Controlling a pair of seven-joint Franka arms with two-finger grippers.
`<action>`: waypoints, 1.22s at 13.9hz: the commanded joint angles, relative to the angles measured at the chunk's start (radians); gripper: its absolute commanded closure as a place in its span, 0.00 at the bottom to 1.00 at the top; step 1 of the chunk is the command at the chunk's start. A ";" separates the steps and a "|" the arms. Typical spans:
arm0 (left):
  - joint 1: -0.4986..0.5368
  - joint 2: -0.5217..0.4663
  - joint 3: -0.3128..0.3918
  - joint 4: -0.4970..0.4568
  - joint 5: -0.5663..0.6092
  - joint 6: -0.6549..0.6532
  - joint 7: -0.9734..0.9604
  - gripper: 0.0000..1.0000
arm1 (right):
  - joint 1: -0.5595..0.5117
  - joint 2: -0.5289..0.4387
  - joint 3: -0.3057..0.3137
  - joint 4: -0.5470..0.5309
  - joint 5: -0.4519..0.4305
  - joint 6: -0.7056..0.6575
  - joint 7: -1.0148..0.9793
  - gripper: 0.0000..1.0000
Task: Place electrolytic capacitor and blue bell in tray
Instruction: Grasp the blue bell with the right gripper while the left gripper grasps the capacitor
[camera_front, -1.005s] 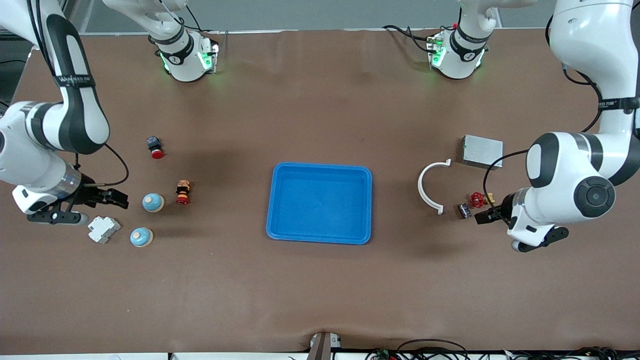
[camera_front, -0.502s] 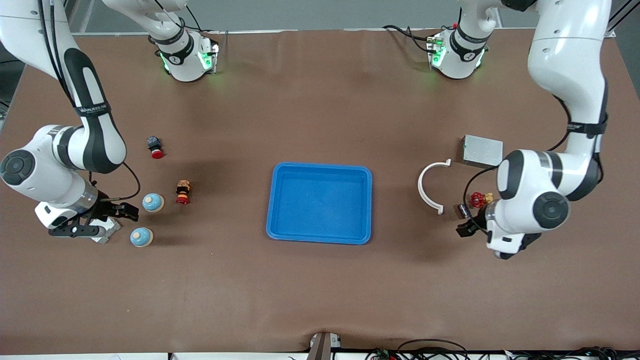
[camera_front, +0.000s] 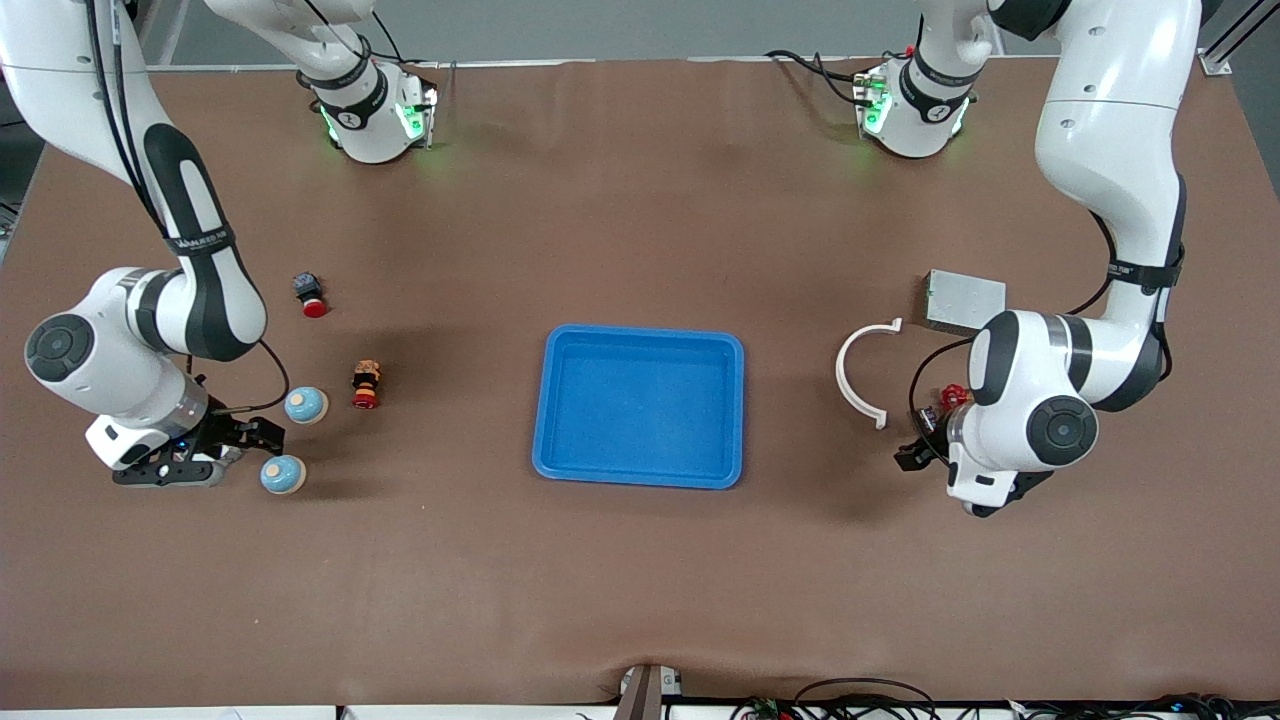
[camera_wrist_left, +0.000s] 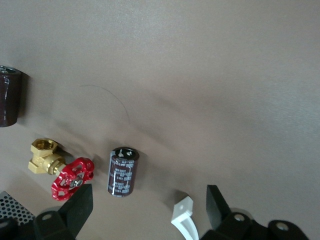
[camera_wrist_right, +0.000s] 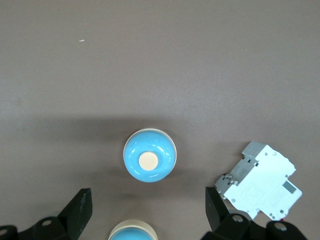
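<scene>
In the front view, the left arm's wrist covers most of the electrolytic capacitor (camera_front: 927, 418) and part of the red-handled valve (camera_front: 952, 396) beside it. The right arm's wrist hides nearly all of the white circuit breaker (camera_wrist_right: 260, 181) beside the blue bells. In the left wrist view, the picture's edge cuts off a dark cylinder (camera_wrist_left: 9, 96), the white curved bracket (camera_wrist_left: 183, 216) and a perforated grey box (camera_wrist_left: 12, 206). In the right wrist view, a second blue bell (camera_wrist_right: 133, 232) is cropped by the edge.

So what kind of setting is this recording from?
Likely a robotics lab bench: two robot arms bolted to a brown table, a blue tray, and scattered small parts such as a capacitor and a red-handled valve.
</scene>
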 joint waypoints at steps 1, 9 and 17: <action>-0.002 0.019 0.002 0.009 0.027 -0.008 0.006 0.00 | -0.003 0.055 0.004 0.053 0.070 -0.005 -0.022 0.00; 0.006 0.062 0.002 0.011 0.052 -0.005 0.003 0.00 | 0.008 0.154 0.002 0.125 0.089 -0.015 -0.026 0.00; -0.002 0.087 0.002 0.014 0.053 -0.002 0.001 0.00 | 0.003 0.207 0.002 0.188 0.089 -0.055 -0.079 0.00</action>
